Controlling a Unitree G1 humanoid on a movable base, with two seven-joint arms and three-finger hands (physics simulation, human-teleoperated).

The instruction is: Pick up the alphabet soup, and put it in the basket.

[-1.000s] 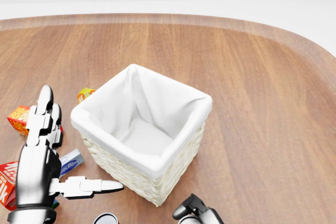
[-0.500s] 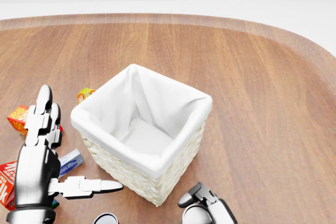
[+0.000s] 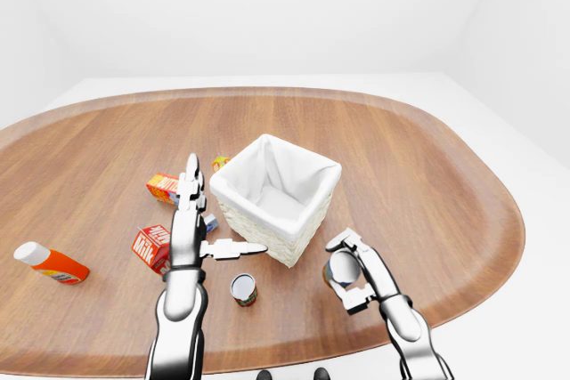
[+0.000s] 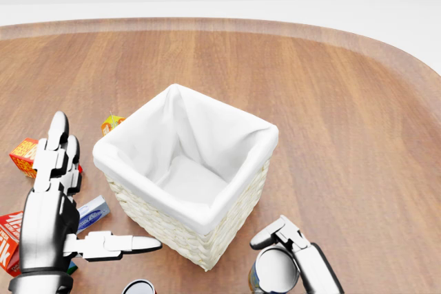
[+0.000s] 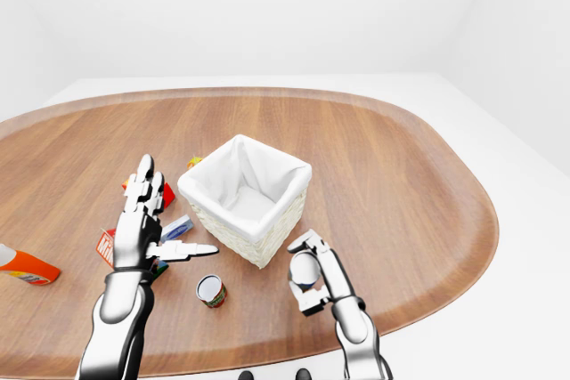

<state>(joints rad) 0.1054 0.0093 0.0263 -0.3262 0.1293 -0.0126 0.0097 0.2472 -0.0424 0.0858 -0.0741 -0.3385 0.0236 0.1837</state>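
Observation:
A can with a silver lid [image 4: 275, 270], taken to be the alphabet soup, is held in my right hand [image 3: 348, 271], whose fingers [image 4: 284, 228] close round it. The can is lifted just right of and below the basket's near corner in the head view. The wicker basket [image 3: 307, 224] has a white cloth lining and nothing in it. My left hand [image 3: 211, 211] is open and flat, fingers up and thumb pointing at the basket's left wall, not touching it.
A second can [image 3: 242, 288] stands on the wooden table [image 3: 427, 175] below the basket. Left of the basket lie a small blue box [image 4: 92, 213], red cartons [image 3: 151, 245], an orange box [image 3: 162, 187] and an orange bottle [image 3: 52, 262]. The table edge runs close below my arms.
My right hand has risen into the head view and moved right, and the can in it now shows. The left hand, the basket and the camera have not moved.

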